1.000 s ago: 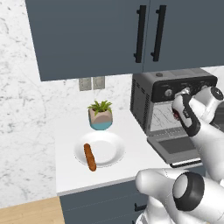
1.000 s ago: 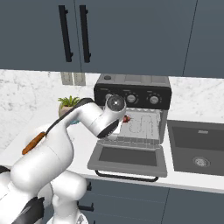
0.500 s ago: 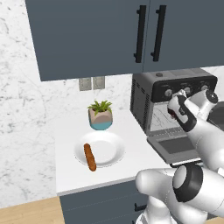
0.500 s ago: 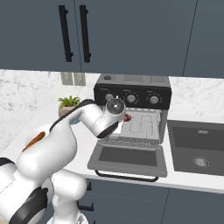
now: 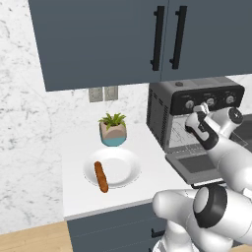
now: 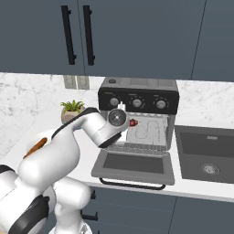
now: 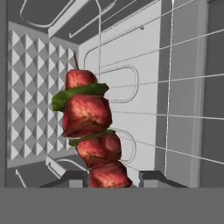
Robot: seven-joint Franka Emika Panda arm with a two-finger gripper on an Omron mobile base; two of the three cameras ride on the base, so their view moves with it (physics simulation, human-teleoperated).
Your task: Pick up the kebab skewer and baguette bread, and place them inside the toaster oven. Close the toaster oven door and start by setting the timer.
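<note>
Tool (image 7: 109,175) is pinching the kebab skewer (image 7: 89,131) just inside the toaster oven (image 6: 139,98), above its lowered toaster oven door (image 6: 133,163). Next: lowering and releasing it on the rack. Baguette bread (image 5: 101,176) is waiting on the plate (image 5: 123,167), well left of the oven.

The white arm rises from the base, bends at its big dark-jointed elbow and reaches forward and a little upward. The wrist is turned so that the hand points steeply downward. The gripper (image 7: 109,177) is closed on the kebab skewer (image 7: 89,131); its two dark finger tips press the lowest meat piece from both sides, and the skewer stands out straight beyond them.
</note>
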